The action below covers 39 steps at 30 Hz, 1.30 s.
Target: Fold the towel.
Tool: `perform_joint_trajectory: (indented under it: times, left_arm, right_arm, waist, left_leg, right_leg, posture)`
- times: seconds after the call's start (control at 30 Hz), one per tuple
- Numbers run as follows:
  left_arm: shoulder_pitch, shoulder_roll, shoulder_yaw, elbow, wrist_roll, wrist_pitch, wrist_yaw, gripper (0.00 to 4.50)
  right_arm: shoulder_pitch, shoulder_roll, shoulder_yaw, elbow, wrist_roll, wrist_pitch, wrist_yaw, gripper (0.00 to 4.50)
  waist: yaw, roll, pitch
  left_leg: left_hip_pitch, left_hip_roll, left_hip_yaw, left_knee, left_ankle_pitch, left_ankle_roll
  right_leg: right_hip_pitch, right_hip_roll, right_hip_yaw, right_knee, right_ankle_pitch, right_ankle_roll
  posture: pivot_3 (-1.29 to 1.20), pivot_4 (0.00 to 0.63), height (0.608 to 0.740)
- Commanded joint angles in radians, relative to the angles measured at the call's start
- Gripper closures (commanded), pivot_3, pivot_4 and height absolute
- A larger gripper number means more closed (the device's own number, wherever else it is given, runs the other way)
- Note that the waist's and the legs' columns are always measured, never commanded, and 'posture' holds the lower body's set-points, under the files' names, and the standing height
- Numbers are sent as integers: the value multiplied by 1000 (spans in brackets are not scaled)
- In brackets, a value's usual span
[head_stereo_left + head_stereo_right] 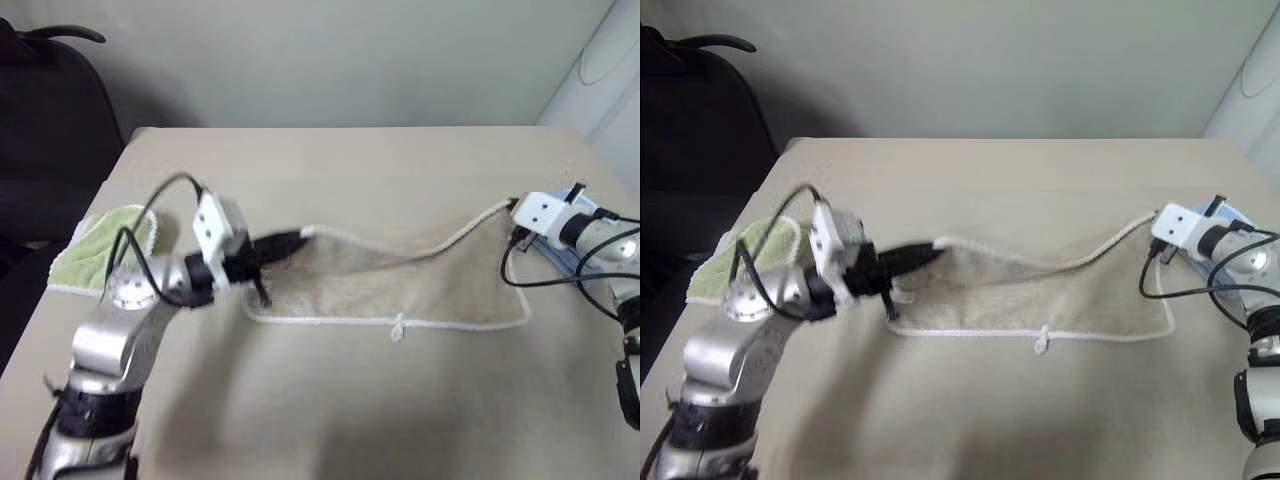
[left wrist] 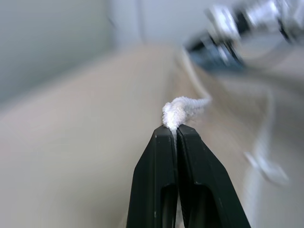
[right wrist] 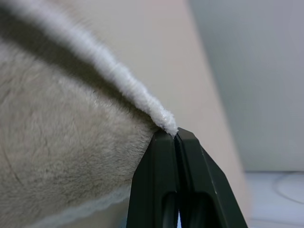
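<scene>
Left eye view: the towel [image 1: 400, 280] is held stretched between both pincers — one far corner is pinched by the left gripper [image 1: 300, 237]; the other is clamped by the right gripper [image 3: 175, 135]. Its near edge rests on the table [image 1: 330, 400] below them.

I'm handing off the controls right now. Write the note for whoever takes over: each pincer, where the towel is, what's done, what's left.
Left pincer: shut on the towel's white corded corner, raised off the table.
Right pincer: shut on the towel's opposite corner, also raised.
Towel: beige, stretched between both arms; the held edge sags in the middle, while the edge with the small white loop lies on the table.
Nearby: green towel at the table's left edge, light blue towel under the right arm.
Done: both corners gripped and lifted.
Left: lay the towel out flat, release, then fold it.
</scene>
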Motion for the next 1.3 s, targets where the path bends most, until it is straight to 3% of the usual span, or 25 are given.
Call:
perform_joint_trajectory:
  times: [0.03, 0.2, 0.37, 0.57, 0.77, 1.07, 1.3]
  left_arm:
    - [-183, -32, 45, 133, 19, -51, 66, 4469]
    - [-353, -30, 99, 269, 49, -129, 109, 4469]
    - [-313, 31, 182, 180, -41, -60, 90, 4469]
    - [109, 135, 195, -197, -222, 120, -2, 4469]
    - [538, 246, 123, -364, -116, 108, -92, 4469]
    - [732, 208, 112, -407, -127, 115, -82, 4469]
    - [837, 189, 131, -455, -191, 133, -75, 4469]
  right_arm:
    - [-105, -50, -18, 41, -27, -5, -63, 4500]
    - [-186, -106, -46, 57, -13, -27, -81, 4500]
    - [-156, -159, -125, -11, 95, -33, -3, 4500]
    - [216, -184, -229, -292, 362, 76, 317, 4500]
    - [566, -191, -257, -547, 502, 277, 524, 4500]
    - [665, -229, -232, -595, 466, 357, 627, 4500]
    - [649, -252, -217, -596, 445, 385, 676, 4500]
  waist:
    - [0, 1, 0]
    - [-3, 1, 1]
    - [-5, 2, 1]
    - [-1, -1, 0]
    - [-2, -2, 1]
    - [-3, -2, 1]
    - [-3, -2, 1]
  left_leg:
    - [0, 0, 0, 1, 0, 0]
    - [-1, 0, 0, 0, 1, 0]
    - [-2, 0, 0, -1, 1, 0]
    - [-1, 0, 0, 0, 2, 0]
    - [0, 0, 1, -2, 2, -1]
    - [3, 1, 1, -2, -2, 5]
    - [4, 0, 1, -3, -2, 4]
  right_leg:
    - [0, 0, 0, 0, 0, 0]
    - [-1, 0, 0, 0, 0, 0]
    - [-2, 0, 0, -1, 0, 0]
    - [0, 0, 0, -1, 0, 0]
    - [1, 2, 2, -1, 0, 0]
    - [3, 3, 2, 0, 0, 0]
    - [4, 3, 2, -1, 0, 0]
  posture:
    - [0, 150, 740]
    - [0, 150, 740]
    - [0, 150, 740]
    - [0, 150, 740]
    - [0, 150, 740]
    - [0, 150, 740]
    - [0, 150, 740]
